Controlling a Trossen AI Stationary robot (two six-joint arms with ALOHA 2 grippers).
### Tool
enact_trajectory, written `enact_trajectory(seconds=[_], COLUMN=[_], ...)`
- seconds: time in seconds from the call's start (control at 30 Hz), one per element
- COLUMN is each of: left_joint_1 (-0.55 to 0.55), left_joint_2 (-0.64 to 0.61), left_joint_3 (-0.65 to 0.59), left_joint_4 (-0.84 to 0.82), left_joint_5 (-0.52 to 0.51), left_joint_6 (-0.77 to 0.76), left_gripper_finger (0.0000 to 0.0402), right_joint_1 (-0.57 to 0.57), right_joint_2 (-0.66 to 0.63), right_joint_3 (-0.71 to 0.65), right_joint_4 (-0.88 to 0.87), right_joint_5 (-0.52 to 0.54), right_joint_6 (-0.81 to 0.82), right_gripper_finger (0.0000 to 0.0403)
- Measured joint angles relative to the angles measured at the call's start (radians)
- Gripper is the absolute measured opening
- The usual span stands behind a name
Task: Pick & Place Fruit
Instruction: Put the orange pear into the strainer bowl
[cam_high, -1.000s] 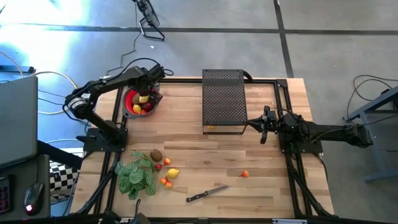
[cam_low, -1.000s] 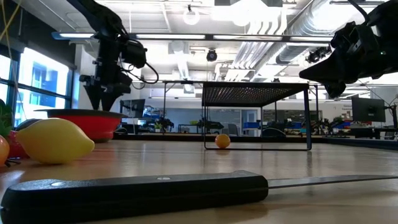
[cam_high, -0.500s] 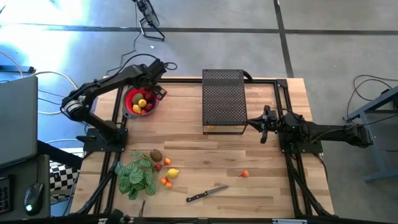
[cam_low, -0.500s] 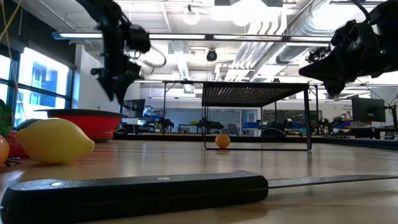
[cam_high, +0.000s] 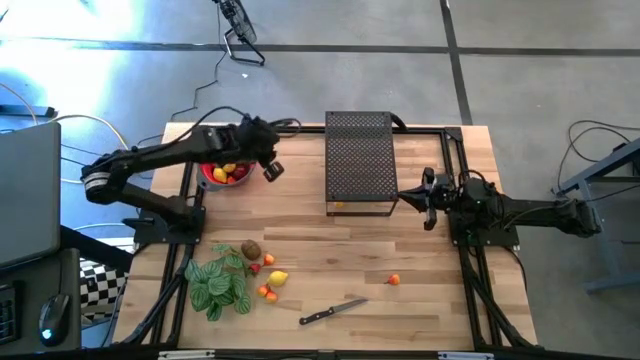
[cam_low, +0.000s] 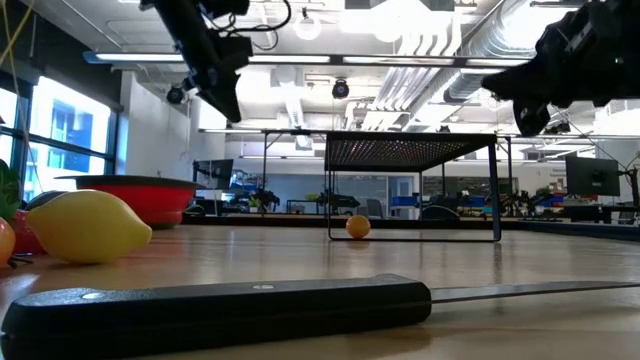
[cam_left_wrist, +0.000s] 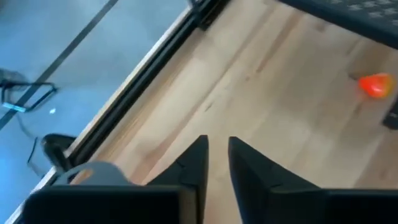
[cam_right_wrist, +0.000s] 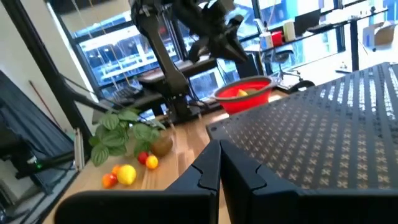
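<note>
Done so far: the red bowl (cam_high: 224, 172) at the surface's ten o'clock corner already holds several fruit, yellow and dark red, so we judge the task partly done.
Left to do: a cluster of fruit (cam_high: 264, 272) lies near eight o'clock, just beside the leafy plant (cam_high: 219, 284): a brown kiwi (cam_high: 250, 250), a lemon (cam_high: 277, 279) and small orange and red pieces. One lone orange fruit (cam_high: 394, 280) sits at about five o'clock, well apart from the rest.
Left gripper (cam_high: 270, 165): it hangs in the air just past the bowl's three o'clock side, above bare wood. In our left wrist view its jaws stand close together with a narrow gap and nothing between them.
Right gripper (cam_high: 428, 195): it waits at the three o'clock side, just beside the black mesh rack (cam_high: 358, 162). Its jaws are closed and carry nothing.
Edges: the bowl sits near the surface's far left edge, close to the black frame rail (cam_high: 190, 172). The rack fills the twelve o'clock middle and stands between the two arms.
Open room: the wood between bowl and fruit cluster is bare, so we judge the left arm's way down to eight o'clock free. The knife (cam_high: 331, 313) lies near six o'clock, apart from the cluster. The plant crowds the cluster's nine o'clock side, so we would approach from three o'clock.
</note>
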Motion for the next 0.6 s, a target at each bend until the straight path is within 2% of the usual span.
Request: enact_trajectory(seconds=[0.1,0.27,0.53,0.6], left_joint_1=[-0.047,-0.104,-0.148,-0.155], left_joint_2=[-0.019,-0.045,-0.116,-0.139], left_joint_3=[-0.025,-0.088,-0.239,-0.281], left_joint_4=[0.027,0.177,0.37,0.438], left_joint_5=[-0.001,0.001,0.005,0.021], left_joint_6=[0.003,0.036,0.064,0.061], left_gripper_finger=[0.0035,0.0005,0.0001,0.0001], right_joint_1=[0.0,0.0,0.05,0.079], right_joint_2=[0.01,0.051,0.159,0.191], right_joint_3=[0.019,0.095,0.249,0.284], right_joint_4=[-0.021,-0.152,-0.304,-0.34], right_joint_5=[-0.002,0.0,0.012,0.049], right_joint_6=[-0.002,-0.015,-0.085,-0.092], right_gripper_finger=[0.0002,0.0002,0.0002,0.0002])
